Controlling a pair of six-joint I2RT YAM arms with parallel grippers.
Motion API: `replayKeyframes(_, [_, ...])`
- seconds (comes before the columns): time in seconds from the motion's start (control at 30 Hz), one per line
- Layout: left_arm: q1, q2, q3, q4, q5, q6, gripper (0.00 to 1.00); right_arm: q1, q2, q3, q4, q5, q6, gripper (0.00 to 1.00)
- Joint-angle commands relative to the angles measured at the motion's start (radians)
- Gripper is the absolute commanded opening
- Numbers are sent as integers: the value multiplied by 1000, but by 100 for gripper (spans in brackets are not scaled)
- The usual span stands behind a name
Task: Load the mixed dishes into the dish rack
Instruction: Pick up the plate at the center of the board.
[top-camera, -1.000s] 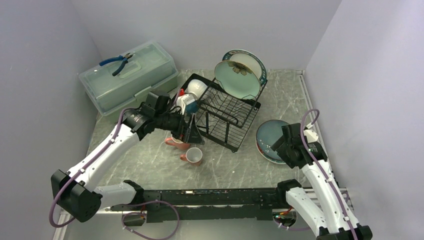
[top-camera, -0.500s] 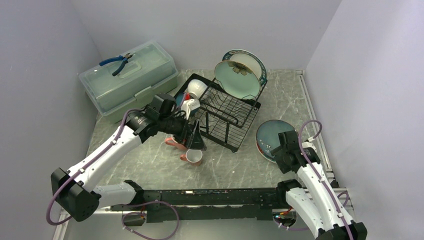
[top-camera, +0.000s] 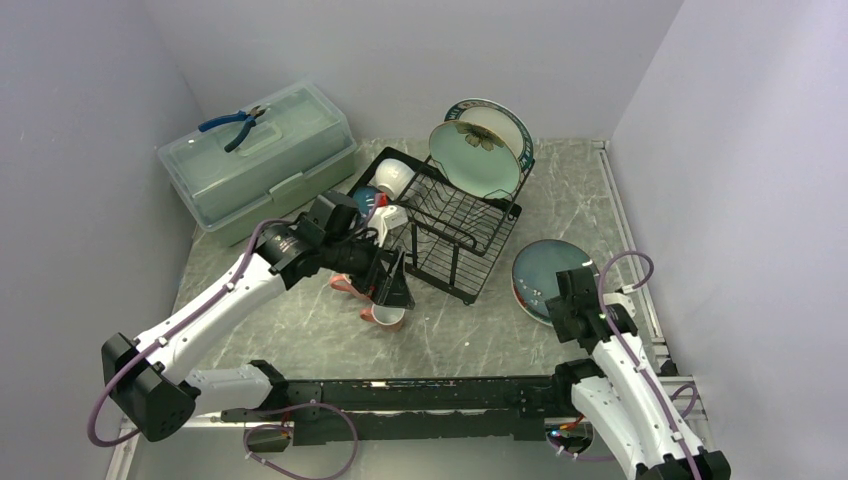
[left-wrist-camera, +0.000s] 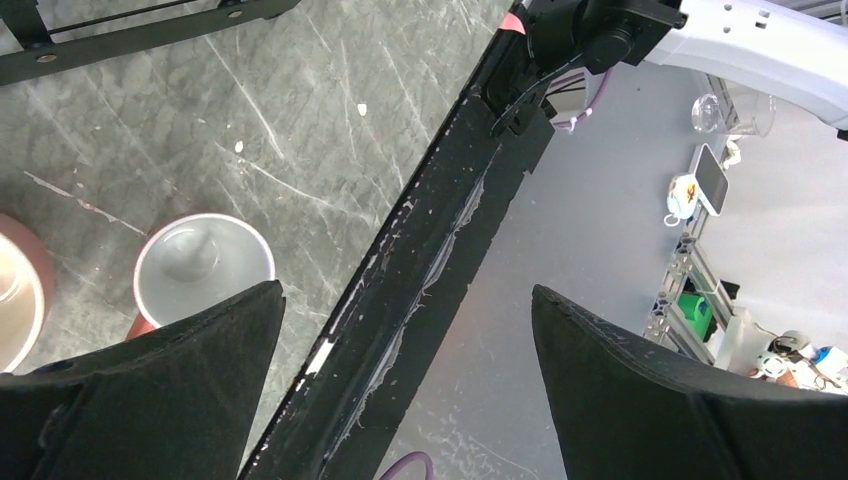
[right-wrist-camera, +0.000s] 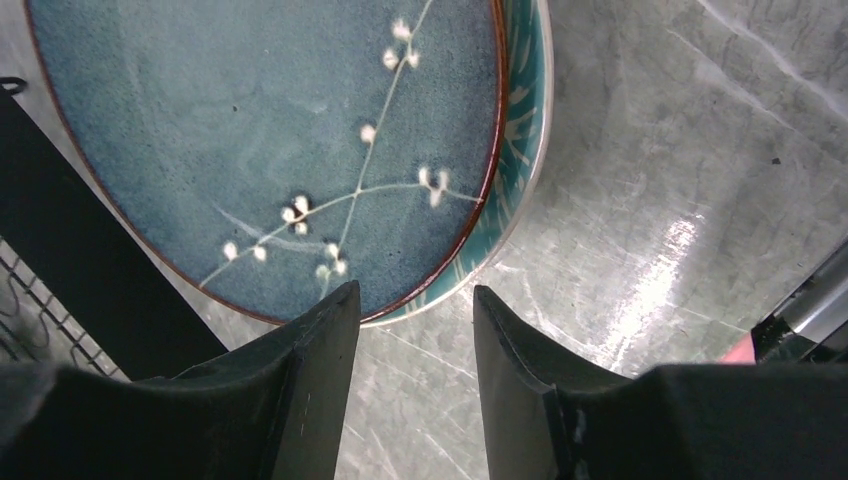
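Note:
The black wire dish rack holds a pale green floral plate upright, with a white teal-rimmed plate behind it and a white bowl at its left end. Two pink mugs stand on the table left of the rack. My left gripper hangs open above them; the nearer mug shows beside its left finger. My right gripper is open and empty, tips at the near rim of a blue sprig plate stacked on a teal plate.
A translucent green lidded box with blue pliers on it stands at the back left. The black mounting rail runs along the near table edge. Grey walls close in both sides.
My left arm has barely moved, still over the mugs. My right arm has moved down toward the table and its jaws have narrowed.

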Motion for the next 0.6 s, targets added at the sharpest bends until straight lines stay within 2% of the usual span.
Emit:
replayKeyframes(0.0, [-15,-2,51,-9,-19,31,100,-5,-18,-17,51,50,47,47])
replayKeyframes(0.37, [-23,-3,56,-21,-38,36,99,-5,-32,-63,74,54,88,45])
replayKeyframes(0.57, [-23,4,58,-22,-42,35,100,-5,-81,-95,87,75,117,41])
